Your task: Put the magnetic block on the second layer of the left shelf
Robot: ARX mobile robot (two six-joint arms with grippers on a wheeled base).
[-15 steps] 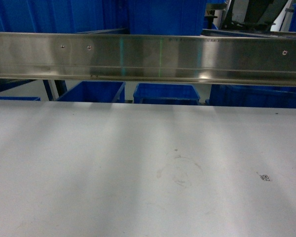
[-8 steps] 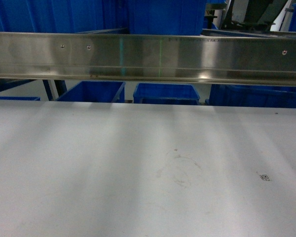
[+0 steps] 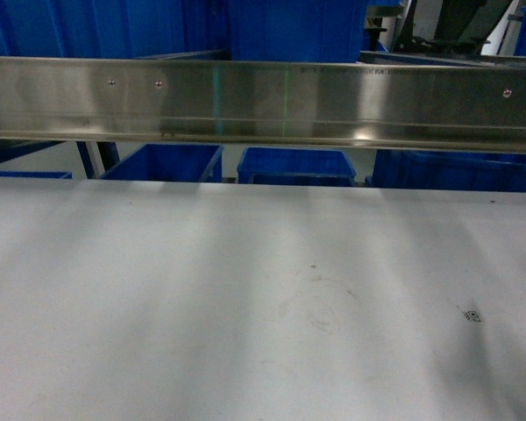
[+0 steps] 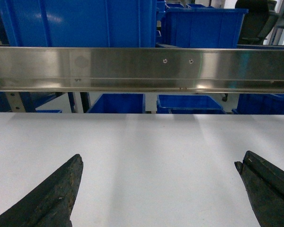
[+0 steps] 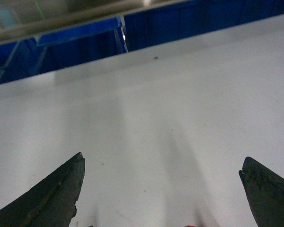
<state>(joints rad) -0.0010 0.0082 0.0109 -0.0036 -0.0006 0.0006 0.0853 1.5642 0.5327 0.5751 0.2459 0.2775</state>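
White tabletop under me, with a faint brownish ring stain right of centre and a tiny black-and-white printed mark towards the right edge. Silvery stainless-steel rail beyond the far edge, catching thin green glints. Deep blue crates behind it. My left gripper fingers are matte black; my right gripper fingers dark grey-black.

This looks like a warehouse or storeroom. Big blue crates stand in rows behind a shiny steel rack rail. More blue bins sit low past the far edge of the white desk.
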